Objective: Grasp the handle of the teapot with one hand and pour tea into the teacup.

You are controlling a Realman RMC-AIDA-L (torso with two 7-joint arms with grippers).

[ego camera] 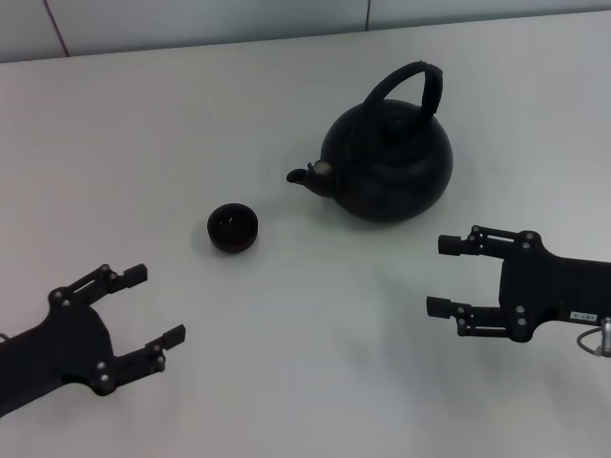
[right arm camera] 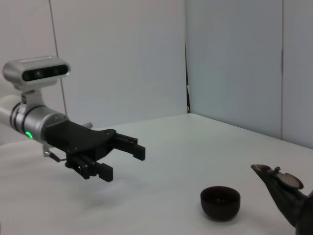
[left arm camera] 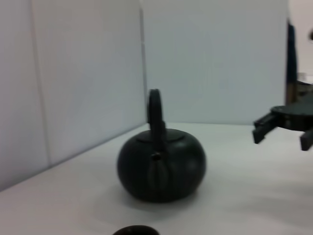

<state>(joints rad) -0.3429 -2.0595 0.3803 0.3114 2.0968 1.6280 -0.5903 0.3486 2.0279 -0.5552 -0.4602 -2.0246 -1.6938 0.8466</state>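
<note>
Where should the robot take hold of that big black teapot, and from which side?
Probably by the handle, the arched loop standing upright over the teapot, near its top where there is open space beneath. The right gripper, jaws open, sits nearest, just in front of the pot, so coming from that side suits. The spout points toward the teacup, away from that approach.
</note>
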